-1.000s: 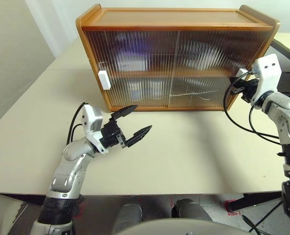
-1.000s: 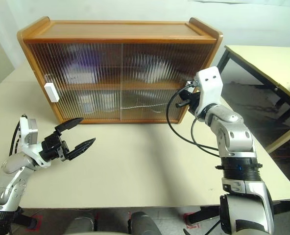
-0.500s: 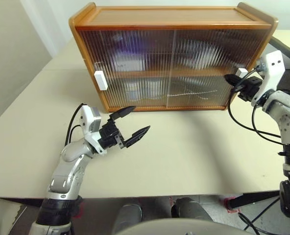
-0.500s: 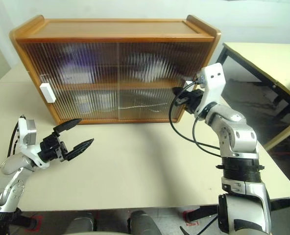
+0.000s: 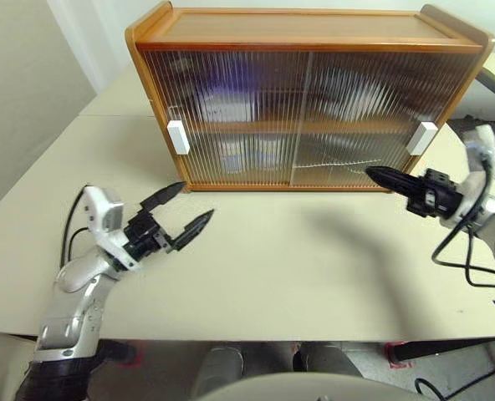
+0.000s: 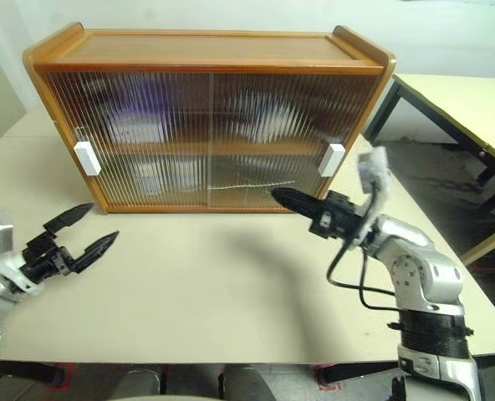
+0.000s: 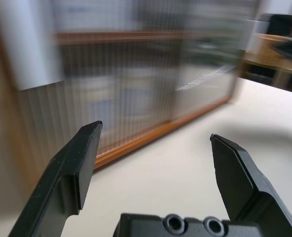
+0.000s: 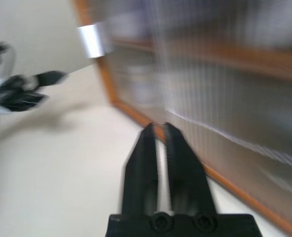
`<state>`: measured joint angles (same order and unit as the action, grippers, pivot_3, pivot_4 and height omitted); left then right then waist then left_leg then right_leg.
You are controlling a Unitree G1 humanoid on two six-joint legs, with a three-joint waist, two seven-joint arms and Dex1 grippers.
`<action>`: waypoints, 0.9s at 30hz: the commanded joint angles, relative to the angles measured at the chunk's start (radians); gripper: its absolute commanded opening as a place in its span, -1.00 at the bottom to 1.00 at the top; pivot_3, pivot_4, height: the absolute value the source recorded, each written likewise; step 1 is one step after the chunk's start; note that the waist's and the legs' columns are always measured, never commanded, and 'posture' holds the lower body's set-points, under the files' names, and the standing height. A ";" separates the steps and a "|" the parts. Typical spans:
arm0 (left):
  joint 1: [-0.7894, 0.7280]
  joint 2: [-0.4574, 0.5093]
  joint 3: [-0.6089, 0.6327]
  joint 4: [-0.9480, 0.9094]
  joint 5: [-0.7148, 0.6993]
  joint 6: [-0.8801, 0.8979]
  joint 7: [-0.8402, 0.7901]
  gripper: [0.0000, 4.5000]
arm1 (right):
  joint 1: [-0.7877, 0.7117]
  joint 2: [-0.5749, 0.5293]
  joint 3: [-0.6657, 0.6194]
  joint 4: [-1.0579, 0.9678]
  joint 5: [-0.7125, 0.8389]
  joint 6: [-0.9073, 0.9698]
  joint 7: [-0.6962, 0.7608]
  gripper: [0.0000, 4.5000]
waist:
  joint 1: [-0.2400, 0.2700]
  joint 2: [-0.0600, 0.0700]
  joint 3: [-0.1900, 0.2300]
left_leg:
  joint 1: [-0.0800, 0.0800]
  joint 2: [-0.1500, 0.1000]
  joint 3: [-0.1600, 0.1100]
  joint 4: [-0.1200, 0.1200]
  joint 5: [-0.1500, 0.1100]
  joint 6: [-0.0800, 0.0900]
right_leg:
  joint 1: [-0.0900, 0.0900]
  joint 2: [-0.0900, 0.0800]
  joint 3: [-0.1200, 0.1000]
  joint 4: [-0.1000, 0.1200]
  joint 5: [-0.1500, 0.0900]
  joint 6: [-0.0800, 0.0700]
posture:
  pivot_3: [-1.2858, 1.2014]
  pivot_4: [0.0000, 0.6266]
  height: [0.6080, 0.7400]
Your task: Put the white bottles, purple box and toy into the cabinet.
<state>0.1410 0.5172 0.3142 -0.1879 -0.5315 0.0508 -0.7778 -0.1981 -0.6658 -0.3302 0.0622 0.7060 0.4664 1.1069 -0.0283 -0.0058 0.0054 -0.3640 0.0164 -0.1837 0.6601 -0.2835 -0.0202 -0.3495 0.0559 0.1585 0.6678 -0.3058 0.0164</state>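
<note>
Cabinet (image 5: 310, 96): I see it at the far side of the surface (image 5: 298, 267), both ribbed doors slid shut so the fronts meet near the middle; that reads to me as the closing step done.
Left handle (image 5: 177, 137): white block at the cabinet's left edge, which fits a door pushed fully home.
Right handle (image 5: 421, 138): white block at the cabinet's right edge, likewise at the end of its travel.
Purple box (image 5: 224, 92): only a lavender blur behind the glass on the upper shelf, left half; I take it to be the box, stowed.
White bottles (image 5: 235, 154): pale shapes with a bluish patch on the lower shelf, left half; too smeared by the ribbing for me to count them.
Toy: I cannot pick it out through the doors.
Left tool (image 5: 177, 210): released, fingers spread wide with nothing between them, hanging over the surface in front of the cabinet's left corner and apart from it.
Right tool (image 5: 380, 175): fingers nearly together, only a thin slit between them in the right wrist view, grasping nothing; it points across the front of the cabinet's lower right, near the door but not touching it.
Second table (image 6: 456, 104): stands off to my right, well apart.
In the way: nothing lies on the surface between the tools; I judge the shut doors are the only barrier to the shelves.
</note>
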 commanded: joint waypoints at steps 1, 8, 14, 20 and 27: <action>0.003 0.015 0.079 0.084 0.077 0.030 0.139 1.00 | 0.023 -0.004 -0.097 0.135 -0.009 -0.100 0.012 -0.23 | -0.001 0.001 0.001 | 0.000 0.000 0.000 0.000 -0.001 0.002 | 0.000 0.000 0.000 0.001 0.000 0.000 | -0.03 -0.95 1.00; -0.087 0.041 0.144 0.283 0.206 0.043 0.357 1.00 | 0.023 -0.008 -0.135 0.489 -0.187 -0.367 -0.136 0.93 | -0.001 -0.006 0.006 | 0.018 0.001 0.000 -0.002 -0.004 0.003 | 0.014 0.000 0.000 0.001 0.003 -0.004 | -0.02 -0.93 1.00; -0.169 0.065 0.162 0.422 0.268 0.036 0.458 1.00 | -0.039 0.027 -0.178 0.626 -0.168 -0.540 -0.116 0.97 | -0.007 -0.003 0.009 | 0.019 0.003 0.000 -0.002 -0.004 0.003 | 0.013 0.000 -0.002 0.002 0.006 -0.009 | -0.03 -0.97 1.00; -0.178 0.075 0.170 0.429 0.266 0.017 0.445 1.00 | -0.057 0.050 -0.236 0.725 -0.128 -0.691 -0.032 0.97 | -0.007 -0.004 0.007 | 0.019 0.002 0.002 -0.002 -0.004 0.002 | 0.014 0.000 -0.002 0.001 0.005 -0.007 | -0.02 -1.00 1.00; -0.159 0.062 0.164 0.404 0.271 0.009 0.445 1.00 | -0.061 0.059 -0.225 0.770 -0.152 -0.735 -0.019 0.97 | -0.006 -0.004 0.007 | 0.021 0.002 0.002 -0.001 -0.003 0.002 | 0.019 0.000 -0.002 0.001 0.004 -0.007 | -0.02 -1.00 1.00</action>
<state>-0.0265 0.5798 0.4846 0.2336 -0.2696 0.0648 -0.3286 -0.2563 -0.6061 -0.5622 0.8170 0.5665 -0.2588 1.0814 -0.0341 -0.0102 0.0121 -0.3416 0.0180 -0.1820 0.6593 -0.2867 -0.0180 -0.3296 0.0562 0.1568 0.6687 -0.3019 0.0097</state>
